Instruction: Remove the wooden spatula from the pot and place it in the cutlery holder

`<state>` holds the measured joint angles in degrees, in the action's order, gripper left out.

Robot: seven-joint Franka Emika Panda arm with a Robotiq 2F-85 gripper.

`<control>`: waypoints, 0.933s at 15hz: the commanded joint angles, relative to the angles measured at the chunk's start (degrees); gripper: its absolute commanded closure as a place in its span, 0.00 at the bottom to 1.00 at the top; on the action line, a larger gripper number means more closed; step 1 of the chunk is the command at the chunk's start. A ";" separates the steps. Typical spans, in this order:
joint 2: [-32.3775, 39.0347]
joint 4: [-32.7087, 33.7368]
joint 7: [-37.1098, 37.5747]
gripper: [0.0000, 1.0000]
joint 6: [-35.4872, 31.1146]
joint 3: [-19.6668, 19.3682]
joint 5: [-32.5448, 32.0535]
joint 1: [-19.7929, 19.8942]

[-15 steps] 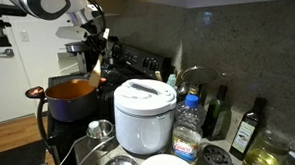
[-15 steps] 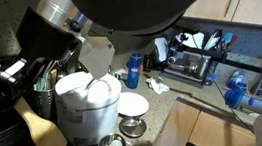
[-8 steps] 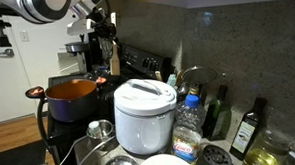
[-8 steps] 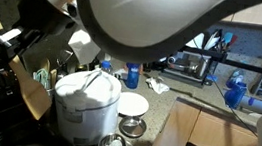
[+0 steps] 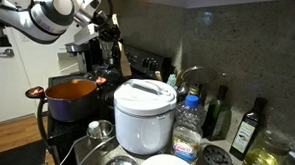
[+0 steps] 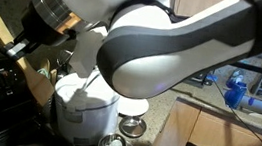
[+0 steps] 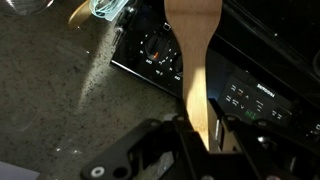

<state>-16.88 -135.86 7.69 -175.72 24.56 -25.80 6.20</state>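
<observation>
Wooden spatula was out of the pot, held in the air by the gripper. In the wrist view we saw its handle run down between the two dark fingers, which were clamped on it, and its flat blade pointed away toward the top of the picture. Behind the blade we saw the black stove control panel, and speckled wall to its left. In an exterior view the spatula showed as a light-brown strip slanting across the left edge, with the gripper around its middle.

We logged the pot on the stove, just past the counter's left end, orange inside, its short handle pointing left. In that view the arm reached in from the top left, and the gripper hung above and right of the pot, near the back wall. We could make out the spatula there.

White rice cooker stood on the counter near its left end, beside the pot. Bottles lined the counter's back edge, with an olive oil bottle toward its right end. A blue bottle stood on a far counter.
</observation>
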 commanded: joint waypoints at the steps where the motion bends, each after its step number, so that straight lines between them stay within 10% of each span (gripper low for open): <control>1: -1.71 -1.62 6.50 0.93 -2.93 7.32 -7.69 8.88; 5: -1.98 -0.69 11.29 0.93 -3.99 14.51 -13.65 15.72; 7: 1.87 0.22 9.84 0.93 -0.51 14.38 -10.95 12.43; 8: -0.16 -0.42 9.64 0.75 -2.15 13.91 -11.56 13.66; 14: 2.11 -0.39 9.63 0.75 -1.52 14.26 -11.29 12.53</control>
<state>-14.77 -136.26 17.32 -177.24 38.81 -37.09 18.73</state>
